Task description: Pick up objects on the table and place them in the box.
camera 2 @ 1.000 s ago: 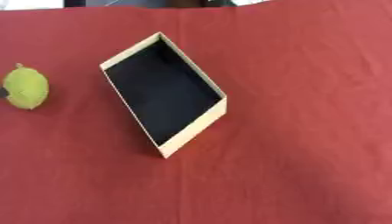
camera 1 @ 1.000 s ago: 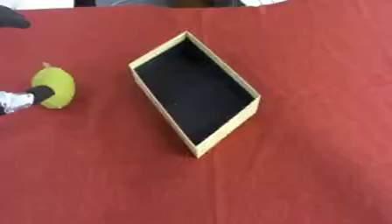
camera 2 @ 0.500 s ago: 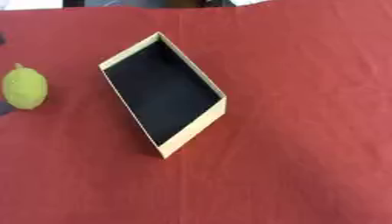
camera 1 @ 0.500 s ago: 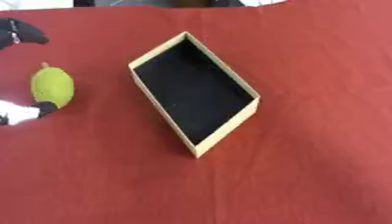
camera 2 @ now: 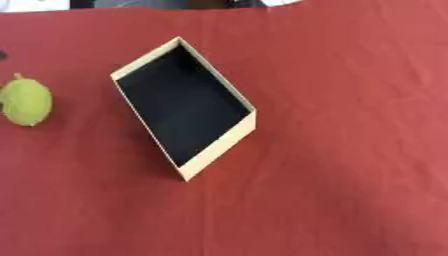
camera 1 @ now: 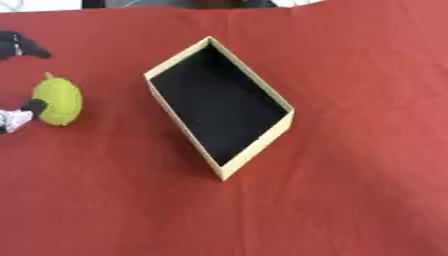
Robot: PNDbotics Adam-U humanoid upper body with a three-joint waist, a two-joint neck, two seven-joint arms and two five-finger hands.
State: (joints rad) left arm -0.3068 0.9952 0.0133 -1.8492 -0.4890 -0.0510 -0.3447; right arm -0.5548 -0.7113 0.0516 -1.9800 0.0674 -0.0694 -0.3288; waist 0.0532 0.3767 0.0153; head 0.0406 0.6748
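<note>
Left eye view is showing us the left hand [camera 1: 19, 117] at the far left edge, where only fragments are reaching into the picture: a dark fingertip low against the near side of the green fruit [camera 1: 58, 99] and another dark part [camera 1: 22, 47] well above it. We are judging that the fingers are standing apart around the fruit rather than clamped on it, since only one of them is touching. The right hand is not appearing in either view.

The fruit, yellow-green with a small pointed tip, is lying on the red cloth left of the box [camera 1: 218, 104], clearly apart from it. The box is sitting open and turned diagonally, its black inside empty and its pale rim facing us at the near corner.

We are seeing a few risks from here. The fruit is rounded, so a closing finger pressing on one side only could be rolling it away across the cloth, out of reach or off the left edge. With so little of the hand in sight, we are also judging contact poorly. During the carry, a low pass could be clipping the box's near wall and shoving the light box askew.

The surface [camera 2: 350, 150] is covered in red cloth with faint creases; beyond its far edge only a thin strip of pale and dark background is showing.
</note>
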